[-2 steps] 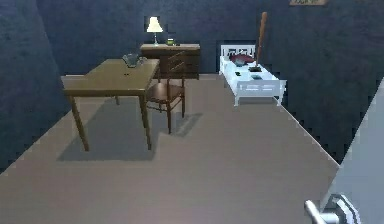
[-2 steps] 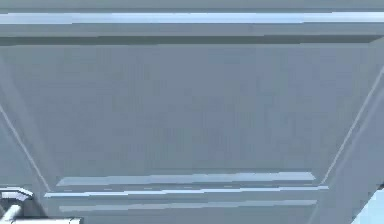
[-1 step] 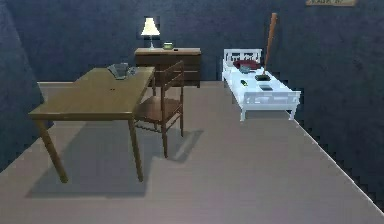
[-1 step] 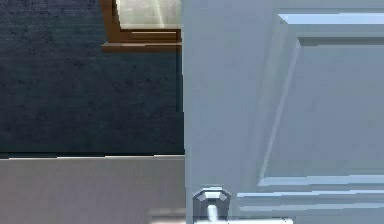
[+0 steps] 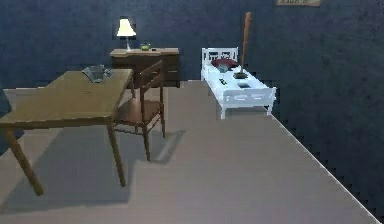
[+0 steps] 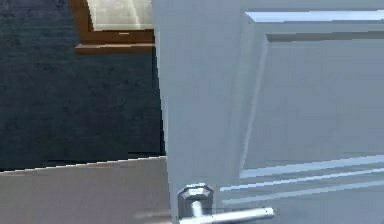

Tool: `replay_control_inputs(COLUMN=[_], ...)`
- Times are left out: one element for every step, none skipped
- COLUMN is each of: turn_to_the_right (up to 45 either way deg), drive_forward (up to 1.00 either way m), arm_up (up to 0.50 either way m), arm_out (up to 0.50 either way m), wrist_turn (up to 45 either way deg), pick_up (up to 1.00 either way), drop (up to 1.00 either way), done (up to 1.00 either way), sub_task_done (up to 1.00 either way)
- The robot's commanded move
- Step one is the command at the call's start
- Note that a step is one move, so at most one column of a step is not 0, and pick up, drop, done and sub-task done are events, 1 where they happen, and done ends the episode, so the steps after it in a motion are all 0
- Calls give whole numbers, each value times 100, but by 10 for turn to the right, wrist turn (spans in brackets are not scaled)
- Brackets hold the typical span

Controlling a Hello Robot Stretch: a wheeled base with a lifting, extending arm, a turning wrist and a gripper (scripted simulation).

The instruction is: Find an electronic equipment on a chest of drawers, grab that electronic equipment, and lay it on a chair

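Forward view first: a wooden table (image 5: pixel 60 100) is sitting at the left, with a light grey bowl-shaped thing (image 5: pixel 96 72) lying on the far end of that surface. A wooden chair (image 5: pixel 145 100) is standing just beside the table's right edge, its back toward the camera's right. Behind them, a chest of drawers (image 5: pixel 150 65) is standing against the dark blue back wall. A lit lamp (image 5: pixel 125 30) is glowing on its left end, and a small greenish thing (image 5: pixel 146 46) is sitting on top just right of the lamp. That's probably the electronic equipment, but it's too small to say for sure. A white bed (image 5: pixel 238 88) is running along the right wall with a couple of dark items (image 5: pixel 227 63) lying on it, and a bat (image 5: pixel 247 35) is standing upright on it near the headboard.

Arm side view: a pale blue-grey door (image 6: pixel 280 100) is taking up the right, its silver handle (image 6: pixel 215 208) poking out at the bottom. A brown-framed window (image 6: pixel 115 25) is set in the dark wall at the top left.

As for the jaws, I can't tell their state.
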Motion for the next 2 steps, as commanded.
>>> replay_control_inputs(turn_to_the_right=[0,0], drive_forward=[100,100], arm_up=[0,0], arm_out=[0,0], wrist_turn=[0,0], pick_up=[0,0], drop=[0,0], done=[0,0], sub_task_done=[0,0])
